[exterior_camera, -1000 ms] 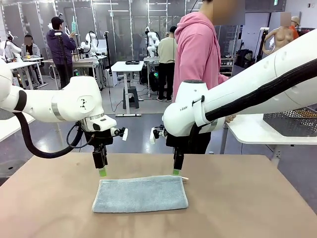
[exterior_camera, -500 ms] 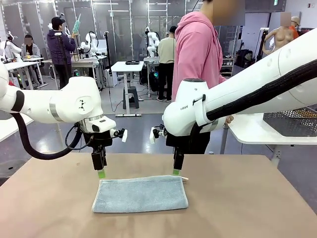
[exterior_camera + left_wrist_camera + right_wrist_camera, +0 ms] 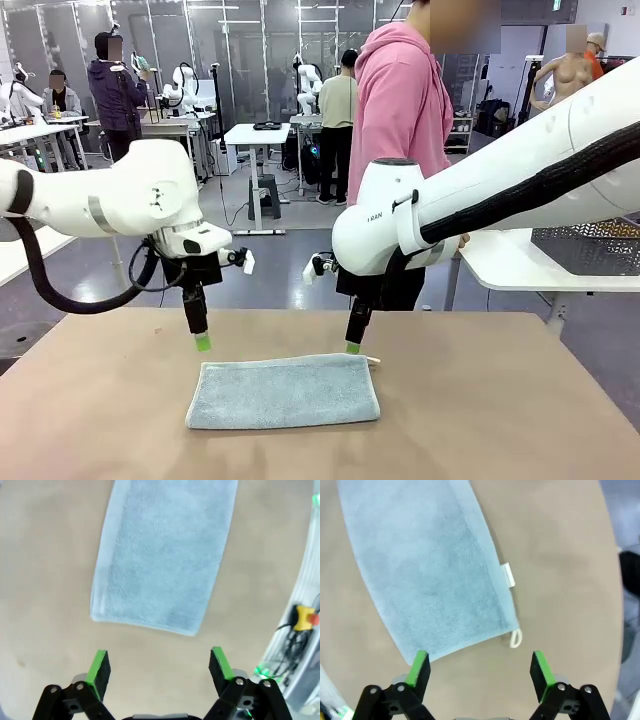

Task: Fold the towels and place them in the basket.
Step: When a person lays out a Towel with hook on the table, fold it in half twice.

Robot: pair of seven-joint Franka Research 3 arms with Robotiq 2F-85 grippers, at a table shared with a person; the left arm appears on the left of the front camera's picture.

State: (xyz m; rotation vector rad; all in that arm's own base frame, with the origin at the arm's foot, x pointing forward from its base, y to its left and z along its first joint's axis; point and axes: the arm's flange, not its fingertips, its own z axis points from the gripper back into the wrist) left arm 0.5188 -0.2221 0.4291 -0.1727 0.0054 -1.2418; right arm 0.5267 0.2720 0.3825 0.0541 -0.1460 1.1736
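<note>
Nearest you, the light blue towel (image 3: 283,391) lies folded flat, mid-table (image 3: 500,400). Just past its far edge, the left gripper (image 3: 203,343) hovers by the far-left corner and the right gripper (image 3: 353,347) by the far-right, both with fingers spread wide, holding nothing. Beyond stands a person (image 3: 400,100) in pink, with the basket (image 3: 590,245) far right.

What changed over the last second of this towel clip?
The left gripper drifted slightly toward the robot's left and lifted a touch; the right gripper tilted a little. Both stayed open, holding nothing. The light blue towel lies flat on the table, unmoved.
</note>
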